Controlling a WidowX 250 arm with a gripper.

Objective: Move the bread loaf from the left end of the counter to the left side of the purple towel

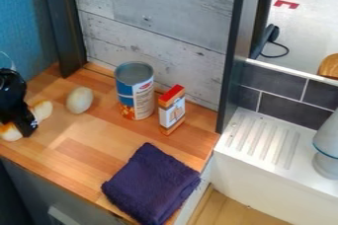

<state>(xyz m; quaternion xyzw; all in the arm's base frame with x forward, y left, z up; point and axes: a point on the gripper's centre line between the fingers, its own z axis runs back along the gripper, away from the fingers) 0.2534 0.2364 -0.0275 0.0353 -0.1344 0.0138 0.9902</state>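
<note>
At the left edge of the camera view, the black gripper (pixel 16 103) hangs low over the wooden counter. It is in front of a white and brown bread-like piece (pixel 43 110), which shows on its right side, with a similar part (pixel 11 132) below it. Whether these are one object is hidden by the gripper. A pale, egg-shaped object (pixel 80 100) lies a little to the right. Farther right stand a blue and white can (pixel 136 92) and a small orange and white box (pixel 172 110) with a red top.
A folded dark purple cloth (pixel 151 183) lies at the counter's front right. Grey wooden panels (pixel 153 21) rise behind the wooden counter (pixel 72 157), between dark posts. To the right are a white ridged drainboard (pixel 264 142) and a grey-white object (pixel 326 147).
</note>
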